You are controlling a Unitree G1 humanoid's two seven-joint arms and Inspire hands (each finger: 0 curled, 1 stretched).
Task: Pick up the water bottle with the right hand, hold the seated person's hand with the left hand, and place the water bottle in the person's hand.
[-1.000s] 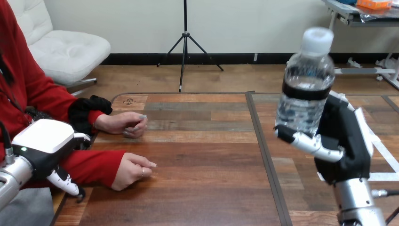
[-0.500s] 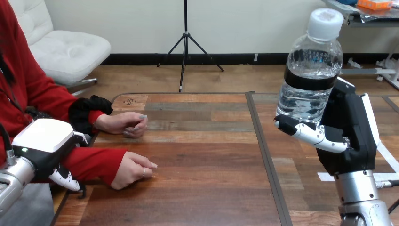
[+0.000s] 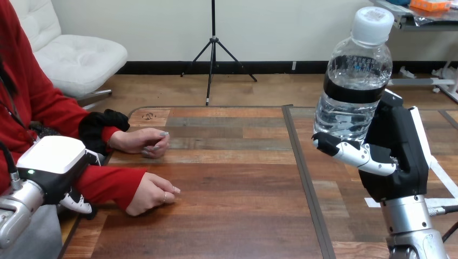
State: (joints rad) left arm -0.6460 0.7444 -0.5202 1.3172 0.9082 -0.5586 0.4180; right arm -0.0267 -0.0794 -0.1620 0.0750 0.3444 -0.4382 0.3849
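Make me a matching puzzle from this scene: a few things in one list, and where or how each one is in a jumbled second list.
Things:
1. water bottle
2. right hand
3. left hand
4. person's nearer hand

Places or states:
a. resting on the wooden table, loosely closed
b. raised in the air, upright, white cap on top
c. beside the person's red sleeve, at the table's left edge
d. fingers curled round the bottle

Pairs: 1-b, 2-d, 3-c, 4-a

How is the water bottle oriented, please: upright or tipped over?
Upright, with a slight lean: the water bottle has its white cap on top, gripped by the right robot hand.
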